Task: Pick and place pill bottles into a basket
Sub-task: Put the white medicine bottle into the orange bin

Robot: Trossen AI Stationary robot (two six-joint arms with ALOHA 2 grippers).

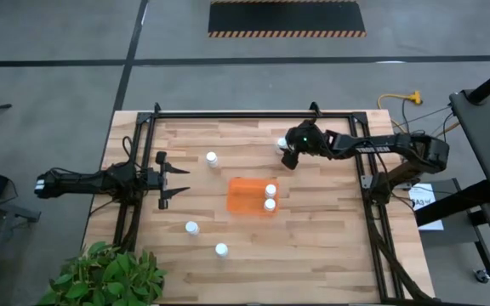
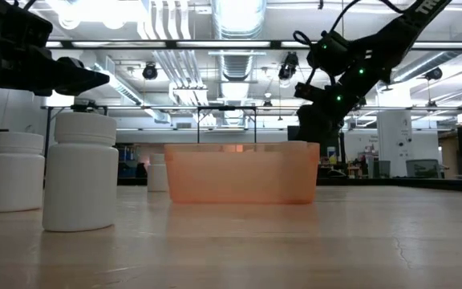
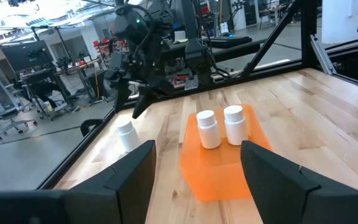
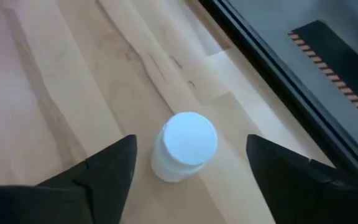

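Note:
The orange basket [image 1: 247, 197] stands mid-table with two white pill bottles [image 1: 270, 197] upright at its right end; they also show in the left wrist view [image 3: 220, 126]. Three more bottles stand on the table [image 1: 212, 158] [image 1: 192, 227] [image 1: 221, 249]. A sixth bottle [image 4: 185, 142] stands upright at the far side [image 1: 282, 143]. My right gripper [image 4: 190, 149] is open above it, fingers pointing down, one on each side, not touching. My left gripper [image 1: 173, 178] is open and empty, left of the basket, pointing toward it.
A black metal frame [image 1: 253, 114] runs round the table's far, left and right sides. A potted plant [image 1: 109, 274] stands at the near left corner. In the low view two bottles [image 2: 79, 172] [image 2: 14, 172] stand close to the camera, in front of the basket [image 2: 243, 172].

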